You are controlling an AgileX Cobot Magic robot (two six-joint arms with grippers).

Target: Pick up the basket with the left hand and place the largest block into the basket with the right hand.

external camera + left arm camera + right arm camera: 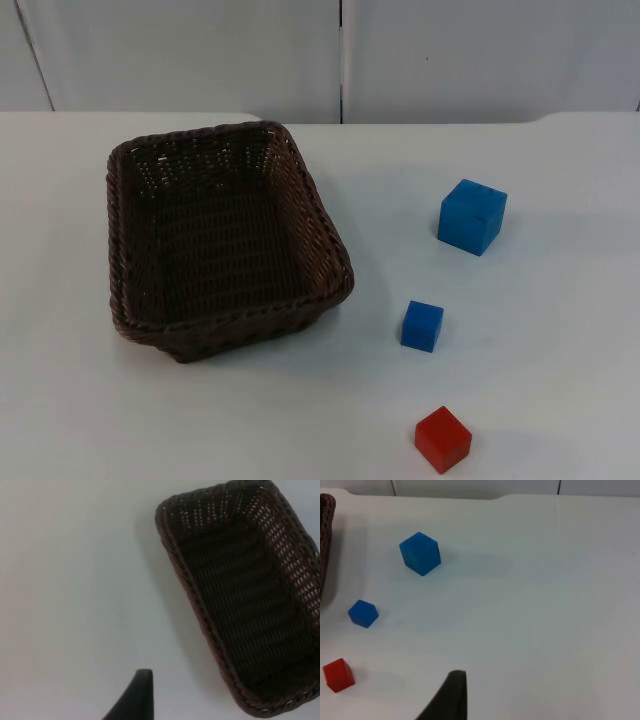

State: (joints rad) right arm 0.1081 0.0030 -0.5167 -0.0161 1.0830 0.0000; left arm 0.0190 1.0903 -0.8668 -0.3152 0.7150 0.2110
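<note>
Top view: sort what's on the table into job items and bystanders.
Job: brown wicker basket, empty, for the left gripper; large blue block, for the right gripper.
Bystanders: small blue block; red block; white table.

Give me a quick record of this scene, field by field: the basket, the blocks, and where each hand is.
basket: brown wicker basket, empty, resting on the white table, not yet lifted
largest block: big blue cube, right of the basket, apart from it
other blocks: small blue cube; red cube nearest the camera
left hand: fingertip above bare table beside the basket
right hand: fingertip above the table, away from the blocks
</note>
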